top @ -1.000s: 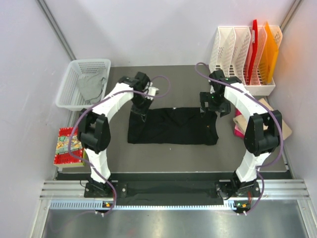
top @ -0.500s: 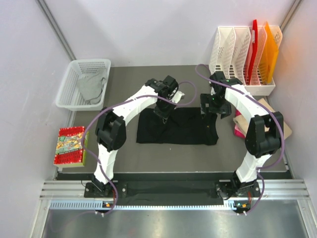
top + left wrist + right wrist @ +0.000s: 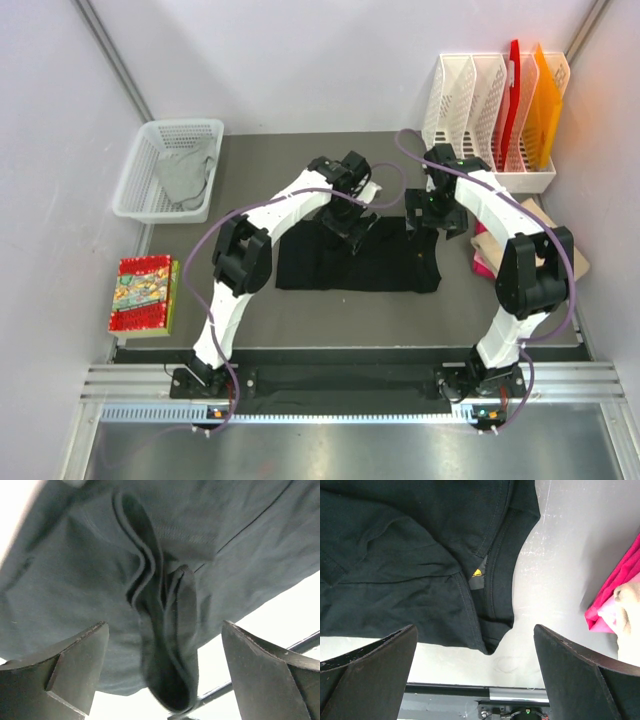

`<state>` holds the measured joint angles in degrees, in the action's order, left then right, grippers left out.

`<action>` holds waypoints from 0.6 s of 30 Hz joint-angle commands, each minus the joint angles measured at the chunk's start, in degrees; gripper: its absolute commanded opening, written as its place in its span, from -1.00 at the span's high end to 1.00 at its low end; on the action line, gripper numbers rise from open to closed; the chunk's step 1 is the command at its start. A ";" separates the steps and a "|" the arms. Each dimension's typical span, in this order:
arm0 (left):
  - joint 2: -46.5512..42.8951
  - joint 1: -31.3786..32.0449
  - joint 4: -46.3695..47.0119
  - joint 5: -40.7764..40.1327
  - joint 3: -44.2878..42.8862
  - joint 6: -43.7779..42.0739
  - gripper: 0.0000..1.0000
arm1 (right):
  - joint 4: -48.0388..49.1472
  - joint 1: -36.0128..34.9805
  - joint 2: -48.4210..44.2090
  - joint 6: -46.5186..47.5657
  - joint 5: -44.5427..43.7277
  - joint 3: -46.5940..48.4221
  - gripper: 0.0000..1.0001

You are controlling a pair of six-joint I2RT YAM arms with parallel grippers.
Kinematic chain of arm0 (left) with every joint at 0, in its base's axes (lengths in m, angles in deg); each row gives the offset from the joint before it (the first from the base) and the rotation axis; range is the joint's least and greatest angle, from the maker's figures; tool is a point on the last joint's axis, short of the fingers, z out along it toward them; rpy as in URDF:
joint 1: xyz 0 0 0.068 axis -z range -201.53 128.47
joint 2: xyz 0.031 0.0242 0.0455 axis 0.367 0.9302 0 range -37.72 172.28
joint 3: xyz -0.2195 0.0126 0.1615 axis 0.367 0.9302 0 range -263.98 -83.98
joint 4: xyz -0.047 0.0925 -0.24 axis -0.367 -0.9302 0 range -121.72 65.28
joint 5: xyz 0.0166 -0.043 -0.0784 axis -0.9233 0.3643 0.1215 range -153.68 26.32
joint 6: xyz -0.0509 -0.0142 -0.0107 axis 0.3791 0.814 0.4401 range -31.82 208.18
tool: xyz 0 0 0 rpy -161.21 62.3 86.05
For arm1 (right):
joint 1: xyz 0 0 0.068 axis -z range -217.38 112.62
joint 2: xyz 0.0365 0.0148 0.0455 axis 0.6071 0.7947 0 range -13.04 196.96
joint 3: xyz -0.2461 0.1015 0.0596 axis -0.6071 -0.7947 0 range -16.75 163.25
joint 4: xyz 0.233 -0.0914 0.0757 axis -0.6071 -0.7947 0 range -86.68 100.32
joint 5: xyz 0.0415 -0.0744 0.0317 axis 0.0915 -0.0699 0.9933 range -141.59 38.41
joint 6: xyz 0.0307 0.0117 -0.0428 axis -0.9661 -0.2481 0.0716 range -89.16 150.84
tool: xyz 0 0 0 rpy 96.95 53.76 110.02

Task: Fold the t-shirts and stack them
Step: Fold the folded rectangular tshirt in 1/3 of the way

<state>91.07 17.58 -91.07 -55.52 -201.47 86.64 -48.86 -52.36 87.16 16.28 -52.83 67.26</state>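
Now the black shirt (image 3: 395, 268) is lying spread on the middle of the bench (image 3: 300, 305). The left gripper (image 3: 164, 626) is hovering at its far edge with its fingers spread wide, and a bunched fold of the cloth is sitting between them, unpinched. The right gripper (image 3: 475, 628) is hanging wide open over the collar at the shirt's far right corner. A pink shirt (image 3: 615, 600) is lying just right of it, and a grey shirt (image 3: 185, 175) is resting in the far-left basket (image 3: 133, 195).
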 commanded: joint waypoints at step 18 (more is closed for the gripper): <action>-22.45 -26.20 9.39 13.90 31.18 -1.01 -0.90 | -1.64 -9.96 4.20 -2.66 4.48 11.35 -0.99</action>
<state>67.79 -12.71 -85.38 -45.66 -174.24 86.51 -49.86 -57.19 89.04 15.34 -51.69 72.42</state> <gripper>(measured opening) 0.965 0.996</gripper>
